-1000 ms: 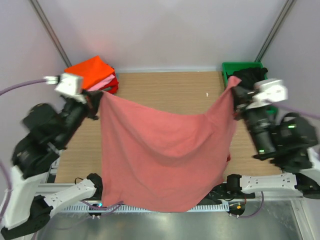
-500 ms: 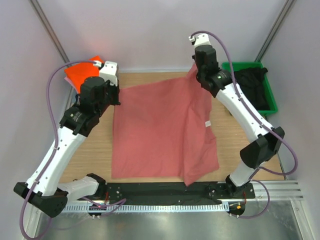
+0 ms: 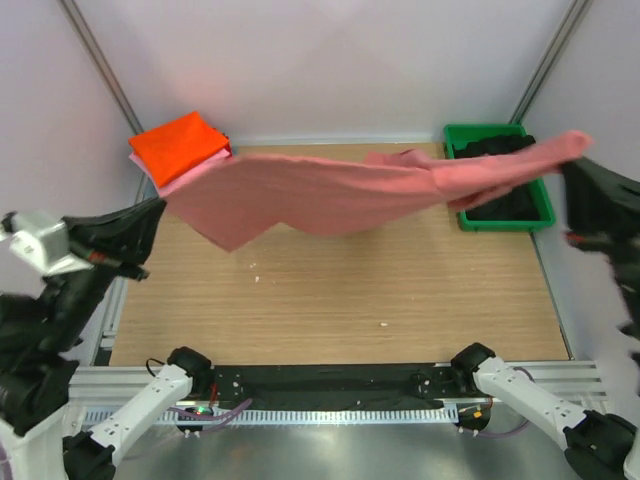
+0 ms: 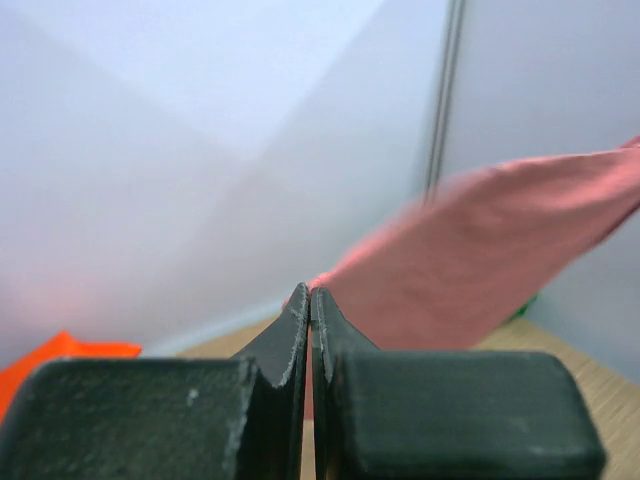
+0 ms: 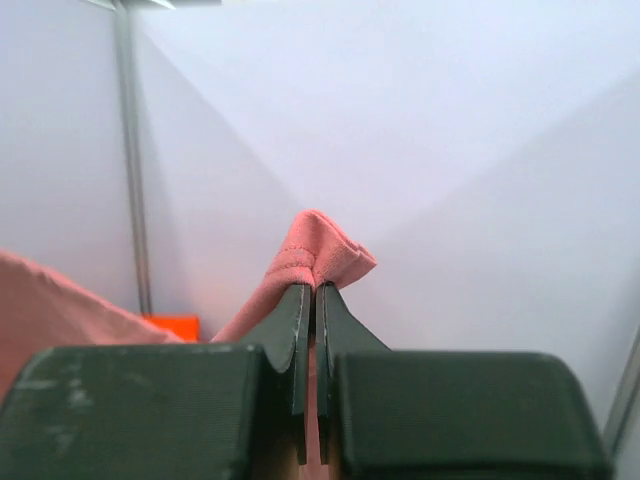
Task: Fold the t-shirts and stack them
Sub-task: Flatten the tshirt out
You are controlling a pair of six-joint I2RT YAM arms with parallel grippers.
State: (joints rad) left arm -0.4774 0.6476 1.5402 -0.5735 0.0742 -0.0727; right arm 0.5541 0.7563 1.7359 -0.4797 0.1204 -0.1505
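Pinching opposite edges of salmon-red t-shirt (image 3: 340, 190) with left gripper (image 4: 309, 297) and right gripper (image 5: 316, 290), both clamped; stretched taut midair between them. Risk: slipping from shallow fingertip bite under tension, landing crumpled.

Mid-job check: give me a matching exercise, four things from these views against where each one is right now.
Things:
1. salmon-red t-shirt
2. orange t-shirt
3. black cloth
4. green bin

Places:
A. lying inside the bin
B. stretched out in mid-air
C. far right corner
D. folded, far left corner

Pairs: 1-B, 2-D, 3-A, 4-C
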